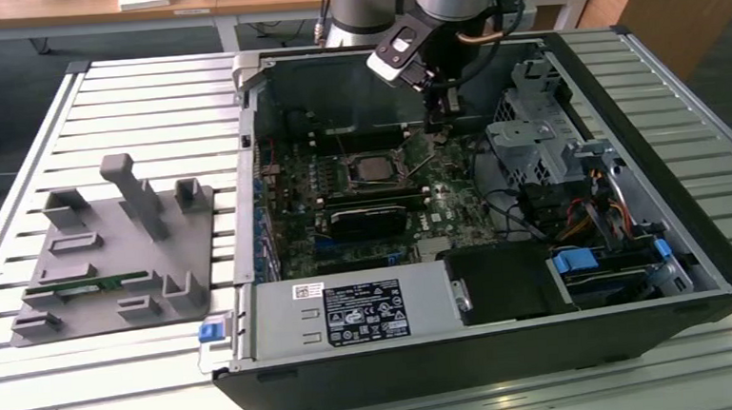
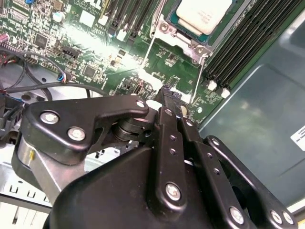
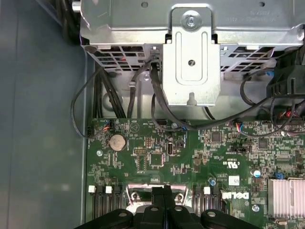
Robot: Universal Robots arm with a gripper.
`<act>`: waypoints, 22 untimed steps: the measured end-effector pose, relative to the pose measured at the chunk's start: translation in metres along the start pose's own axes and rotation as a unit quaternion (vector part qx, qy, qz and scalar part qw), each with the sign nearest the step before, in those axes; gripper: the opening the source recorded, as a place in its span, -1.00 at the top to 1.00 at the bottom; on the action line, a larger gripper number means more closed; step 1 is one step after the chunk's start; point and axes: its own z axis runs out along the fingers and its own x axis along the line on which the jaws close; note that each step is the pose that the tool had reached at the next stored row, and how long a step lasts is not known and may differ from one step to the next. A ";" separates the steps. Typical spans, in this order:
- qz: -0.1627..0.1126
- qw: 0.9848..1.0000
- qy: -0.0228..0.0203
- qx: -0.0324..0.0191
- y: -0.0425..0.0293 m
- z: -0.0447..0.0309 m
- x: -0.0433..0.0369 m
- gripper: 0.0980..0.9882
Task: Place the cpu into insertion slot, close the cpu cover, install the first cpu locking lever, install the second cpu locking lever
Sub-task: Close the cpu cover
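Observation:
The cpu [image 2: 204,13], a pale silvery square, lies in the motherboard socket [image 1: 371,169] inside the open computer case. The cpu cover [image 2: 194,44], a thin metal frame, sits around the cpu's edge. Two thin wire locking levers [image 2: 147,51] [image 2: 197,78] run from the socket toward my fingertips. My gripper [image 2: 167,93] is shut, its black fingers pressed together with nothing visible between them. Its tip hovers over the green board just beside the lever ends. In the exterior view the gripper [image 1: 438,129] hangs to the right of the socket. In the first wrist view the fingers [image 3: 158,200] meet above the socket's edge.
A grey fixture with upright posts [image 1: 115,258] lies on the slatted table at the exterior view's left. A black module [image 1: 370,219], the labelled power supply [image 1: 347,316], a metal drive cage [image 3: 190,57] and loose cables [image 3: 157,90] crowd the case. Memory slots [image 2: 248,43] flank the socket.

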 end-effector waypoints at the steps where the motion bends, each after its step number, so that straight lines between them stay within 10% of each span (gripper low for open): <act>1: 0.000 1.000 0.000 0.000 0.0011 0.0001 0.0000 0.98; 22: 0.000 1.000 -0.002 0.004 0.0193 0.0079 0.0022 0.98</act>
